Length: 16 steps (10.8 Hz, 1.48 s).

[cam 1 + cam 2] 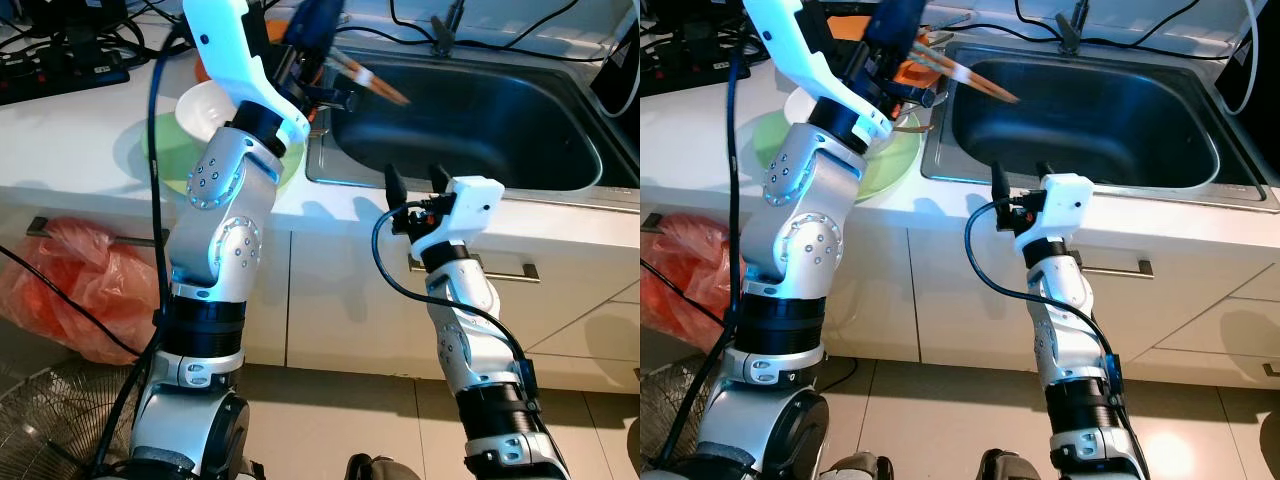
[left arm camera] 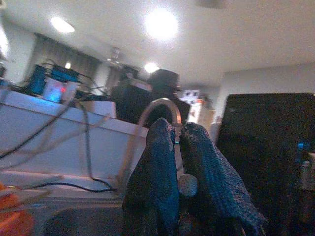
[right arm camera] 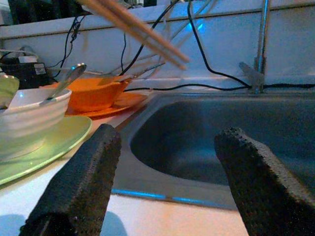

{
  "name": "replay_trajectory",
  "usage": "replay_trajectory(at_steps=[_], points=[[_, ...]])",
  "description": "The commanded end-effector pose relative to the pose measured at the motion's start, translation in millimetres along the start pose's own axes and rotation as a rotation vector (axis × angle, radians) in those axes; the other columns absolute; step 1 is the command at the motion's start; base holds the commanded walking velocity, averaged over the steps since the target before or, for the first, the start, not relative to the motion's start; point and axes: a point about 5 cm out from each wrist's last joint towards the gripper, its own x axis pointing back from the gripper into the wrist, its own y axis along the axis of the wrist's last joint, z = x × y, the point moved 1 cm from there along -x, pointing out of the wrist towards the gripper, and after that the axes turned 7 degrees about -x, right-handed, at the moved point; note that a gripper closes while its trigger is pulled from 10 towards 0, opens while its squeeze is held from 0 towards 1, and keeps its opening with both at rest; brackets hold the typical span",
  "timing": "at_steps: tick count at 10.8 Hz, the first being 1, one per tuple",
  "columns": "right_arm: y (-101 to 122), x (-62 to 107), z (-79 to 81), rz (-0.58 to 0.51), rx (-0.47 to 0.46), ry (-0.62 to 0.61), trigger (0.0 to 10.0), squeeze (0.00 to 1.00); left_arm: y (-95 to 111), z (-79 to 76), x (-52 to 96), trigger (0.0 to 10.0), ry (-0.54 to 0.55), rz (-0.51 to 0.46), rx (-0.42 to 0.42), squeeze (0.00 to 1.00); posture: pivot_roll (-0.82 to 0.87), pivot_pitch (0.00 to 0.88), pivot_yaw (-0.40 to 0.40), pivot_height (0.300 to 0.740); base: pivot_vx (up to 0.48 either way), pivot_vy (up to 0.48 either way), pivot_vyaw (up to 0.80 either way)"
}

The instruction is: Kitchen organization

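Note:
My left gripper (image 1: 312,42) is raised over the counter's left side, shut on a pair of wooden chopsticks (image 1: 368,80) that slant out over the dark steel sink (image 1: 500,125). In the left wrist view its fingers (image 2: 160,172) are pressed close together. My right gripper (image 1: 412,178) stands open at the counter's front edge before the sink, nothing between its fingers (image 3: 81,182). The chopsticks (image 3: 140,29) cross above it. A white bowl (image 3: 29,113) with a spoon (image 3: 66,81) rests on a green plate (image 3: 59,142). An orange bowl (image 3: 93,91) sits behind.
A red plastic bag (image 1: 80,285) hangs from the cabinet handle, with a wire fan guard (image 1: 40,420) beside my left leg. A power strip and cables (image 1: 60,62) cover the counter's far left. A drawer handle (image 1: 490,270) juts below the sink. A faucet pipe (image 3: 264,44) rises behind the basin.

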Motion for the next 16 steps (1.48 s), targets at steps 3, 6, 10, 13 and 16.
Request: replay_trajectory(at_steps=[3, 6, 10, 13, 16], points=[[4, -7.0, 9.2, -0.025, 0.129, 0.075, 10.0, 0.0, -8, -10.7, 2.9, 10.0, -0.057, 0.055, 0.004, 0.0, 0.05, 0.103, -0.033, 0.74, 0.0, 0.0, 0.0], [6, -14.0, 14.9, -0.049, 0.21, 0.092, 10.0, 0.0, -11, -13.5, 4.3, 10.0, -0.073, 0.099, -0.014, 0.0, 0.06, 0.096, -0.036, 0.74, 0.0, 0.0, 0.0], [9, -20.4, 2.9, -0.062, 0.317, -0.025, 10.0, 0.0, -18, -13.8, 11.0, 10.0, -0.106, 0.172, -0.099, 0.0, 0.06, 0.098, -0.04, 0.74, 0.0, 0.0, 0.0], [6, -24.9, 0.3, -0.045, 0.339, -0.05, 10.0, 0.0, -16, -18.3, 11.9, 10.0, -0.138, 0.172, -0.089, 0.0, 0.07, 0.111, -0.039, 0.74, 0.0, 0.0, 0.0], [0, -28.1, 9.8, -0.029, 0.327, -0.016, 10.0, 0.0, -13, -27.3, 10.1, 10.0, -0.178, 0.142, -0.059, 0.0, 0.07, 0.118, -0.035, 0.74, 0.0, 0.0, 0.0]])
